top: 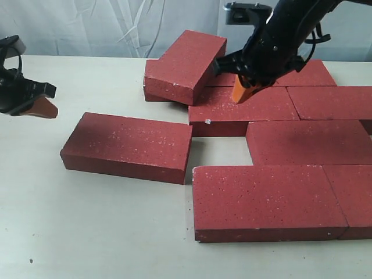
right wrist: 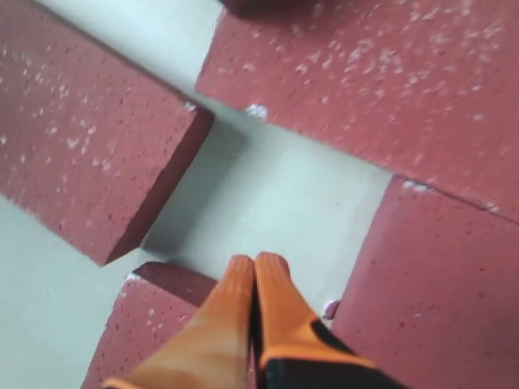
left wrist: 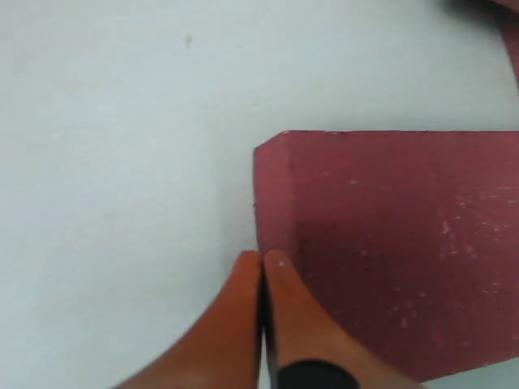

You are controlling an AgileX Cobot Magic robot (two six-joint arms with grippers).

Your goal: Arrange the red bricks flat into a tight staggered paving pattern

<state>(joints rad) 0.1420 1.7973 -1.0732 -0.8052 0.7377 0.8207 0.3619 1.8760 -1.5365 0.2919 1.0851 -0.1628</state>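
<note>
Several dark-red bricks lie flat and close together on the right of the table, among them a front brick [top: 267, 200] and a middle one [top: 244, 107]. One loose brick [top: 128, 145] lies apart at centre left. Another brick [top: 186, 64] rests tilted on a brick behind. My right gripper [top: 244, 93] hangs shut and empty above the laid bricks; its wrist view shows its tips [right wrist: 255, 263] over a bare gap ringed by bricks [right wrist: 373, 89]. At the far left my left gripper [top: 43, 107] is shut and empty, its tips [left wrist: 261, 259] by a brick's corner [left wrist: 397, 243].
The cream table [top: 87, 232] has open surface at the front left. A pale curtain [top: 87, 23] hangs behind the table. A small white chip [top: 207, 121] sits on the middle brick's near corner.
</note>
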